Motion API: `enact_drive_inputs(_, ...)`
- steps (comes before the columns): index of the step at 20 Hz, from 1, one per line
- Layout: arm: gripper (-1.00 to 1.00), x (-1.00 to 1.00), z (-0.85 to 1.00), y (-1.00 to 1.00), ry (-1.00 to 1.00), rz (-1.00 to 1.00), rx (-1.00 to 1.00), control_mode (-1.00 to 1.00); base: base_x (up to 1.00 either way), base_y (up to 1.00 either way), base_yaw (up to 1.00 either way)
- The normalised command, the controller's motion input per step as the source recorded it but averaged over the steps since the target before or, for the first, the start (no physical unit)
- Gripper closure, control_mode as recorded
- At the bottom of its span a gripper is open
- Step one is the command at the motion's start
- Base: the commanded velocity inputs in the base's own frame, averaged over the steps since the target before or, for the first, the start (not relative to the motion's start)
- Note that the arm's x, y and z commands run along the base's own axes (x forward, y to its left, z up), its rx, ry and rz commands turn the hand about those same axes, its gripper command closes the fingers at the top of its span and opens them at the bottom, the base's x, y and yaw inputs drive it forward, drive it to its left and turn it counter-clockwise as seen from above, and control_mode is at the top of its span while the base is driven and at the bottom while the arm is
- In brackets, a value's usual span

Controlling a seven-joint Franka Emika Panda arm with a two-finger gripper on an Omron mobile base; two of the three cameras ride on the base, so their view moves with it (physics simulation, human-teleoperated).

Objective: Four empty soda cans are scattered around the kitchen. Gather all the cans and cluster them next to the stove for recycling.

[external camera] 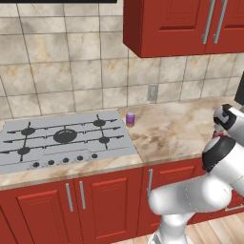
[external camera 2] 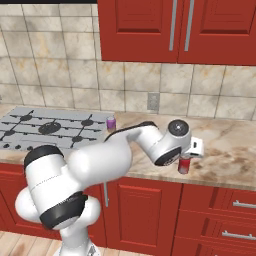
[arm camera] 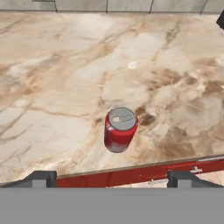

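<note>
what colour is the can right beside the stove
Purple soda can, clearest in the left base view, beside the stove.

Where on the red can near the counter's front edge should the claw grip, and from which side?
Around the middle of the red can, coming down from above. It stands upright with bare counter all round, so the round wall is free on both sides. The open claw already hangs over it.

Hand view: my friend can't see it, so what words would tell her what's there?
A small red soda can with a silvery top stands upright on a beige marbled counter, near its front edge. The gripper's two dark finger tips sit wide apart at the bottom, open and holding nothing, with the can centred above the gap between them.
</note>
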Motion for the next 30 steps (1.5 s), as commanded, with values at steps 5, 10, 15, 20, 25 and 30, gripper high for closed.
enact_drive_inputs(5, -1.0, 0.03, -0.12, 0.0, 0.03, 0.0, 0.09, -1.0, 0.0, 0.0, 0.0)
enact_drive_inputs(10, -1.0, 0.12, -0.12, 0.0, 0.02, 0.0, 0.02, -1.0, 0.0, 0.0, 0.0)
enact_drive_inputs(15, -1.0, 0.19, -0.08, 0.0, 0.02, 0.0, 0.0, -1.0, 0.0, 0.0, 0.0)
enact_drive_inputs(20, -1.0, 0.2, -0.12, 0.0, 0.02, 0.0, 0.0, -1.0, 0.0, 0.0, 0.0)
enact_drive_inputs(25, -1.0, 0.13, -0.19, 0.0, 0.02, 0.02, -0.04, -1.0, 0.0, 0.0, 0.0)
enact_drive_inputs(30, -1.0, 0.12, -0.19, 0.0, 0.01, 0.02, -0.06, -1.0, 0.0, 0.0, 0.0)
